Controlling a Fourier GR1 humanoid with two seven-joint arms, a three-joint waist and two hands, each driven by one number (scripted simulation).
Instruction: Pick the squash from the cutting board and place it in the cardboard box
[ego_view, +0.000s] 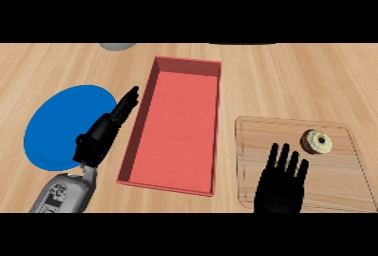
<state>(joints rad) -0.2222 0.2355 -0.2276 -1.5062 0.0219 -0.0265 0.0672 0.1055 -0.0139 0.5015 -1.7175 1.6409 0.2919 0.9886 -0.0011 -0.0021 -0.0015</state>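
A small cupcake with pale frosting and a dark centre lies on the wooden cutting board (339, 185) at the right. My right hand (280, 187) is over the board's near part, fingers straight and pointing away, its fingers over the yellow squash, which shows between them. The box (177, 125) is a long red open tray in the middle, with nothing inside. My left hand (103, 132) is open, fingers extended, at the box's left wall.
A blue round plate (59, 125) lies at the left, partly under my left forearm. A grey object (118, 46) shows at the far edge, with a dark object (244, 44) further right along it. Wooden counter surrounds everything.
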